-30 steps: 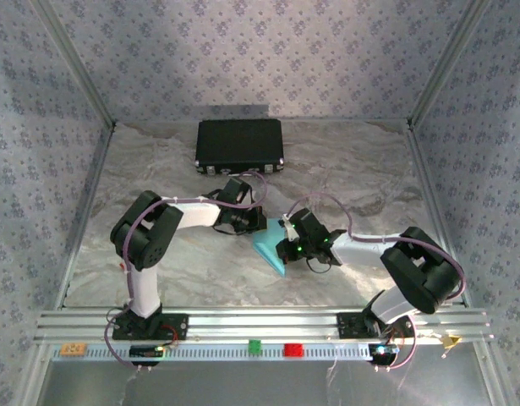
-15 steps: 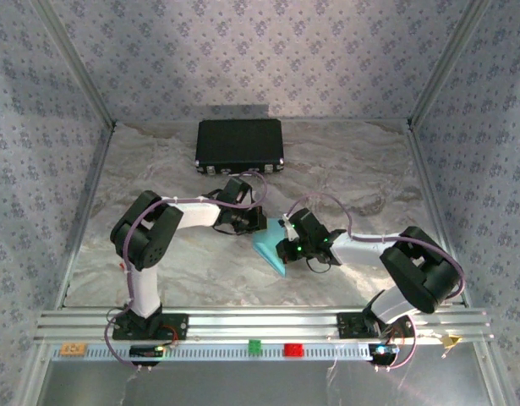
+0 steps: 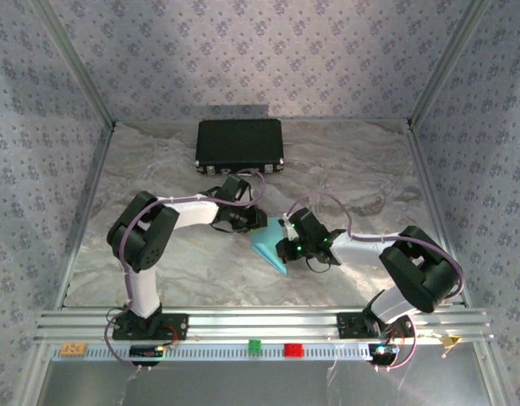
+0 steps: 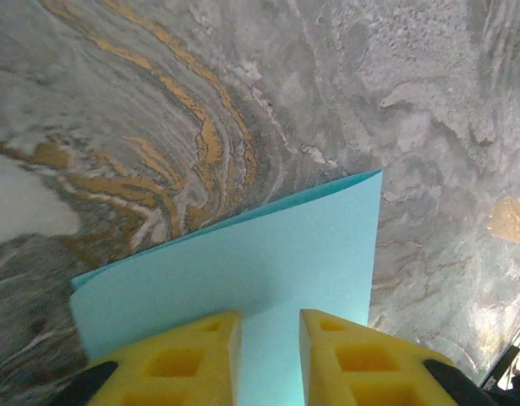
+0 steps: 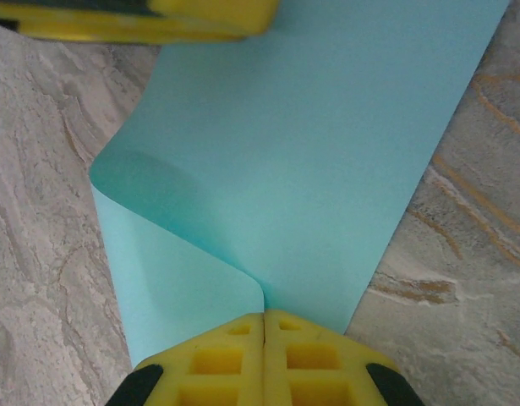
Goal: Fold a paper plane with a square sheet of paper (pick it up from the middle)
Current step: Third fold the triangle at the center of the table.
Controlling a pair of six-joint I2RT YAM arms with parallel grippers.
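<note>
The sheet of paper [image 3: 266, 250] lies mid-table [image 3: 183, 271] between both arms. The right gripper [image 5: 265, 326] pinches its curled fold, fingers pressed together. The left gripper's [image 4: 270, 326] fingers stand slightly spread over the edge — held at one point, the flap may spring open or swivel, skewing the crease.

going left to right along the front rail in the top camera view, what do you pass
orange tag → left arm base → green block → red block → right arm base → small yellowish item
</note>
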